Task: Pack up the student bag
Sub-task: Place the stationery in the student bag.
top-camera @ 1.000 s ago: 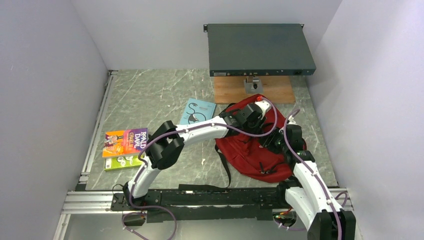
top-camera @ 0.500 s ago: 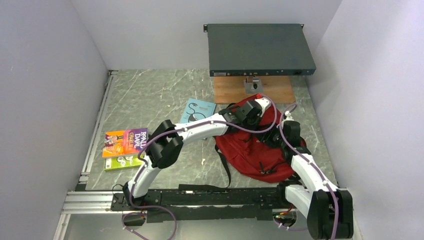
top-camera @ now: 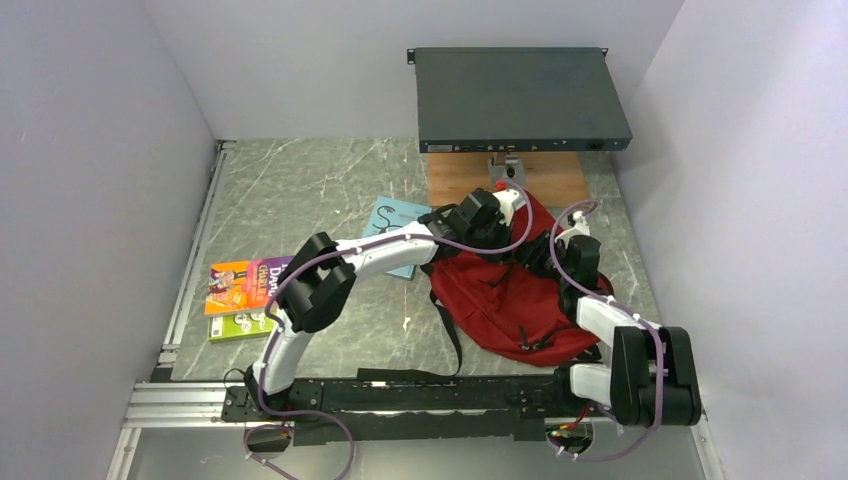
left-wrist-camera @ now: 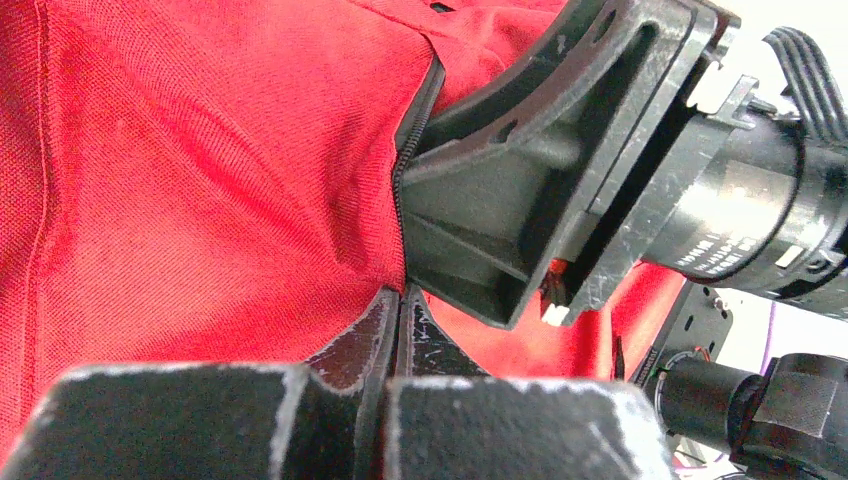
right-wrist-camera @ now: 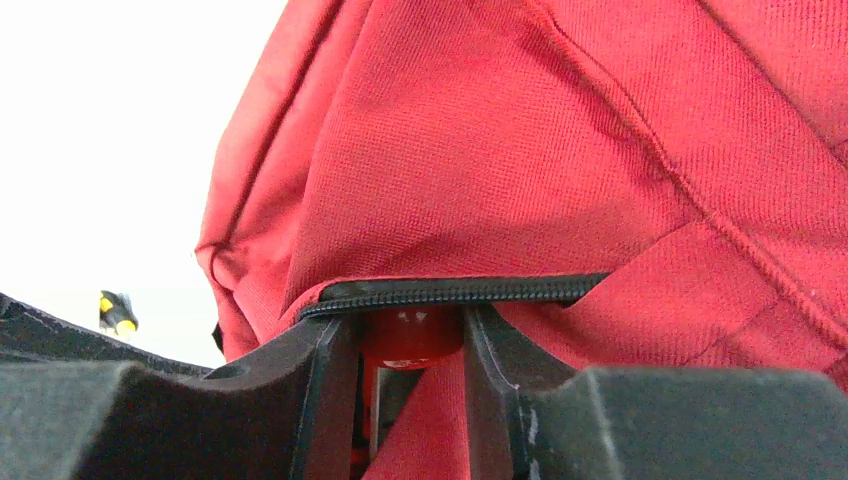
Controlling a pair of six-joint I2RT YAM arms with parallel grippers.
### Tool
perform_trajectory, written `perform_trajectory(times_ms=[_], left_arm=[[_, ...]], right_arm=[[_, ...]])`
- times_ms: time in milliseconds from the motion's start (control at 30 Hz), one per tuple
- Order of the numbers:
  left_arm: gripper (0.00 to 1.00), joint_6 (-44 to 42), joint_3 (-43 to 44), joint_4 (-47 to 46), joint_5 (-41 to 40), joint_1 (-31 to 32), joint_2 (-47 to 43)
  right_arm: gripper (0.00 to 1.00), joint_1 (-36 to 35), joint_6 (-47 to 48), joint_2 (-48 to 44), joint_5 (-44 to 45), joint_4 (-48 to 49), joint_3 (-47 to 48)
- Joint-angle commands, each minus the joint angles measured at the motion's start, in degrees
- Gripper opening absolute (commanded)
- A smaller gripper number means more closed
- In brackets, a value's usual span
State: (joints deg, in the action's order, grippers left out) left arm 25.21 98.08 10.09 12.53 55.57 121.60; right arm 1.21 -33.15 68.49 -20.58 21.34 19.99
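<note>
- Since a second ago, your left arm has turned the left gripper almost in place. The far end of the student bag has stayed by the wooden board. Your right arm's elbow has folded down at the near right.
- You will find the student bag on the right half of the table, with its black straps trailing near.
- Your left gripper's jaws are pressed together, tips against the red cloth; whether they pinch any cloth cannot be told.
- Your right gripper has narrow jaws clamped on a shiny red object under the zipper.
- A teal book lies left of the bag.
</note>
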Motion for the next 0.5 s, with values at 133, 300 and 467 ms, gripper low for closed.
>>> perform_trajectory(times_ms=[133, 300, 467], left_arm=[[0.00, 3.16, -1.56, -2.84, 8.01, 0.16, -4.76], [0.00, 3.87, -0.23, -0.98, 8.67, -0.81, -4.51], [0.35, 5.76, -3.88, -3.45, 13.91, -2.54, -7.18]], right_arm=[[0.00, -0.44, -10.07, 10.29, 2.36, 31.85, -0.81], [0.20, -0.57, -10.61, 10.83, -2.22, 19.64, 0.84], [0.44, -0.77, -6.43, 3.72, 0.17, -4.36, 4.36]])
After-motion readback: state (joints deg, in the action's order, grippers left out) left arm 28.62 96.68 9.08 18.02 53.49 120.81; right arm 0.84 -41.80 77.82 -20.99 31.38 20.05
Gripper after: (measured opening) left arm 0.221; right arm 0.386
